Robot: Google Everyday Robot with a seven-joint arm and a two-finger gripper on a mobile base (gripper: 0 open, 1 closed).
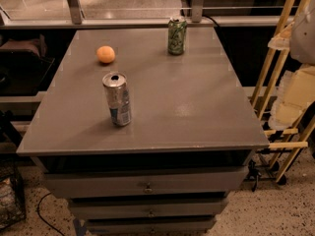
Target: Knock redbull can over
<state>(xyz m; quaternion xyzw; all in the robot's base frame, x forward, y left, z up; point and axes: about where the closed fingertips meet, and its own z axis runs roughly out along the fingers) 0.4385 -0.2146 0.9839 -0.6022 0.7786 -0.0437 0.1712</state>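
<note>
Since the redbull can (117,99) stood upright at lower left of the table (197,107), I'd have shoved it sideways up near its top, not the base. The end effector (294,100) seemed to be at the right edge, well apart from it, and I couldn't tell its state. The orange (106,54) and green can (177,36) sat farther back, so no sweeping that way.

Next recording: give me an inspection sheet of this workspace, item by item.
surface: grey square tabletop over grey drawers.
job's things: slim silver-and-blue redbull can, upright, front left.
clutter: green patterned can, upright at the back; round orange fruit, back left.
grippers: gripper in view; pale shapes at the right edge are its fingers and arm.
cables: dark cable behind the table; floor cable lower left.
surroundings: wooden frame on the right; speckled floor.
</note>
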